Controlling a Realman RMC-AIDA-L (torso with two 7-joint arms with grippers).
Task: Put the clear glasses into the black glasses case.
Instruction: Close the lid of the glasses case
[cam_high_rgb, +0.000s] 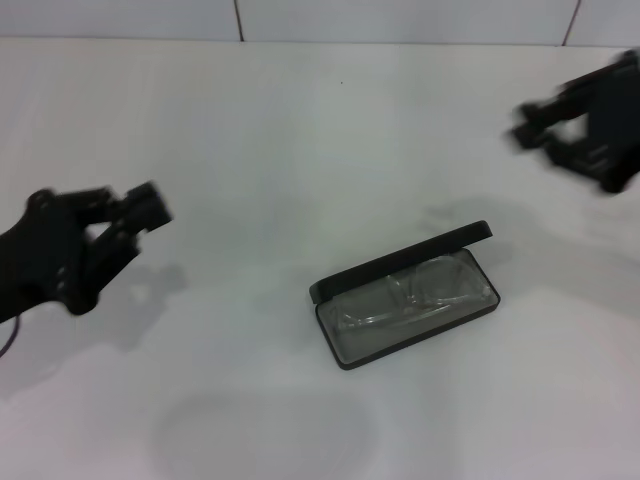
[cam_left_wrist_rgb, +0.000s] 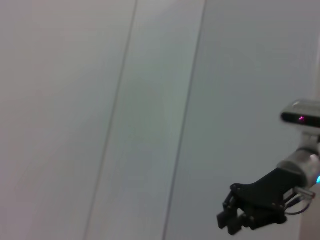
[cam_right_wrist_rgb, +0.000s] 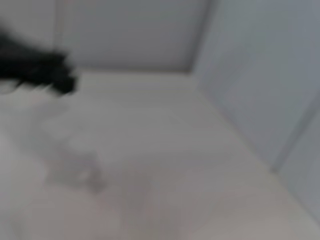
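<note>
Lying open on the white table (cam_high_rgb: 250, 150), the black glasses case (cam_high_rgb: 405, 297) sat a little right of centre in your head view, its long side slanting up toward the right. Its lid (cam_high_rgb: 400, 262) stood raised along the far edge, and the grey-lined tray faced up. Inside that tray you had the clear glasses (cam_high_rgb: 415, 295), resting within the walls of the case, with the lens toward the right end and the folded arms running across toward the left end. They were fully transparent, so only faint outlines and glints gave them away against the lining.

Your left gripper (cam_high_rgb: 150, 210) hung over the table at the left side, well apart from the case, holding nothing; I cannot tell how far its fingers were parted. Your right gripper (cam_high_rgb: 530, 125) was up at the far right, also well apart from the case and holding nothing, and too smeared for me to judge its opening.

Your left wrist view showed only a pale panelled wall (cam_left_wrist_rgb: 125, 125) and the other arm's gripper (cam_left_wrist_rgb: 237, 217) in a corner. Your right wrist view showed blurred table surface and wall, with a dark shape (cam_right_wrist_rgb: 40, 72) at 1 edge that I cannot identify.
</note>
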